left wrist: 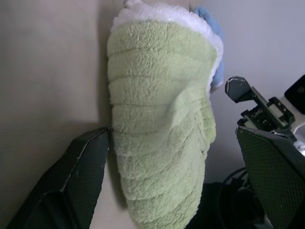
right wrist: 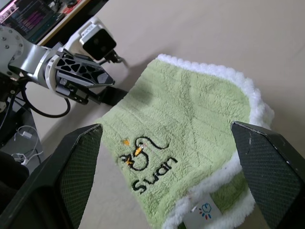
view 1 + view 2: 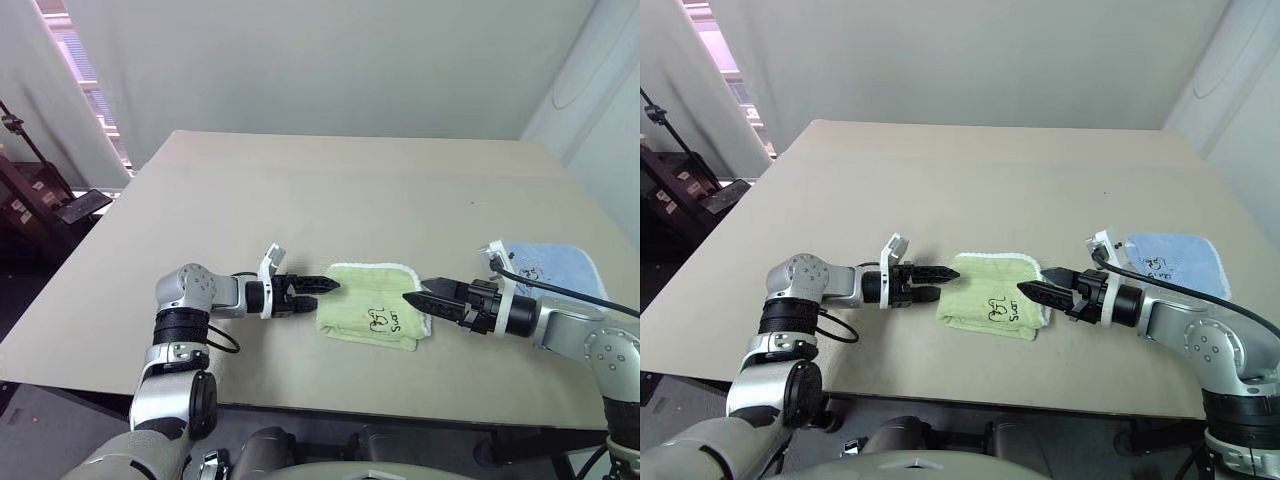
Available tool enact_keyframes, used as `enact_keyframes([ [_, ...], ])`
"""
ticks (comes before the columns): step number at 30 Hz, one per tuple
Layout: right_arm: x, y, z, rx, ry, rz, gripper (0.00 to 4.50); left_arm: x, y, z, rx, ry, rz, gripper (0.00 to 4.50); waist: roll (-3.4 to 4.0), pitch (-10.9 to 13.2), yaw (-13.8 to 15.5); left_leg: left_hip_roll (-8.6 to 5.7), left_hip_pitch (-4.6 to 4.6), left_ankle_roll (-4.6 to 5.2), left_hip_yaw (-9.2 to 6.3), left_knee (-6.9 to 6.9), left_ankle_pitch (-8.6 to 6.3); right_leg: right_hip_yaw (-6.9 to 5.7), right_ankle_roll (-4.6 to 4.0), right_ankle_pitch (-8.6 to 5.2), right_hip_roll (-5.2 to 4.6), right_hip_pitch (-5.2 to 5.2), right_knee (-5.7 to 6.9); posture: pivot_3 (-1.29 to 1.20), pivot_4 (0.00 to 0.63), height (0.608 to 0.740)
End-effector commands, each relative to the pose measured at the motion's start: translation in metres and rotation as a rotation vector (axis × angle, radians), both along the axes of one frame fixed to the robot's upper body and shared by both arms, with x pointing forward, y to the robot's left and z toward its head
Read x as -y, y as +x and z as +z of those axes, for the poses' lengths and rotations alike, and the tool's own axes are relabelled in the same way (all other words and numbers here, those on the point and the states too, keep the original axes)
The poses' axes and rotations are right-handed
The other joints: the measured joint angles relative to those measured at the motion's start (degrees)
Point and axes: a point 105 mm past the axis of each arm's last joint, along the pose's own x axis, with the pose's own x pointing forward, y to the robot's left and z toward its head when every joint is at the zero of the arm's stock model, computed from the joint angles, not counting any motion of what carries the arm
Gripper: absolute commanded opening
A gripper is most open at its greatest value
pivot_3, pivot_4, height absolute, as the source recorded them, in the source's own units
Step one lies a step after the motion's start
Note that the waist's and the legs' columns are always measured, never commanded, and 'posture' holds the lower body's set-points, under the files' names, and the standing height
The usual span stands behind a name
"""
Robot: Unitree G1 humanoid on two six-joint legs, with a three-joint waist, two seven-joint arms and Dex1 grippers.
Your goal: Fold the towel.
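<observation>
Lying folded on the table (image 3: pixel 300 190), green towel (image 3: pixel 372 305) sits free; L gripper (image 3: pixel 322 288) at 9 o'clock, R gripper (image 3: pixel 422 298) at 3, both spread, prob. just released.

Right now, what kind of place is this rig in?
Probably a lab or test room: a plain tan table against bare white walls, a green towel and blue towel as props, and camera-stand gear off the table's left side.

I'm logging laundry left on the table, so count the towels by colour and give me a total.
Light green towel: 1
Light blue towel: 1
Total: 2
</observation>
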Motion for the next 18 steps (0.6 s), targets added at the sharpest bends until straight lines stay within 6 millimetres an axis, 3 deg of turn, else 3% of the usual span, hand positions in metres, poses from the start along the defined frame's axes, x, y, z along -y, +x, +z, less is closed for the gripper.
enact_keyframes([
  [1, -0.001, 0.002, 0.012, 0.057, 0.010, -0.009, 4.50, 0.024, -0.017, -0.002, -0.083, -0.037, -0.108, 4.44, 0.00, 0.00, 0.25, -0.01, 0.00, 0.00, 0.00, 0.00, 0.00, 0.00, 0.00, 0.00, -0.01, 0.00, -0.02, 0.00, 0.000, 0.724],
  [7, 0.002, 0.006, 0.013, 0.057, 0.005, -0.036, 4.50, 0.043, -0.017, 0.007, -0.072, -0.070, -0.171, 4.44, 0.00, 0.00, 1.14, -0.02, -0.09, 0.05, 0.00, -0.01, -0.04, 0.00, -0.01, 0.00, -0.04, -0.03, -0.15, 0.00, 0.000, 0.724],
  [13, 0.007, 0.012, 0.013, 0.068, -0.011, -0.076, 4.50, 0.051, -0.009, -0.004, -0.099, -0.027, -0.157, 4.44, 0.05, -0.02, 1.21, -0.02, -0.14, 0.11, -0.01, -0.02, -0.07, 0.00, -0.04, 0.00, -0.06, 0.00, -0.34, 0.00, 0.000, 0.724],
  [18, 0.008, 0.013, 0.013, 0.068, -0.001, -0.102, 4.50, 0.061, -0.021, -0.003, -0.116, -0.037, -0.233, 4.44, 0.10, -0.05, 1.22, -0.09, -0.13, 0.20, -0.01, -0.01, -0.13, -0.04, -0.05, 0.01, -0.25, 0.16, -0.60, 0.00, 0.000, 0.724],
])
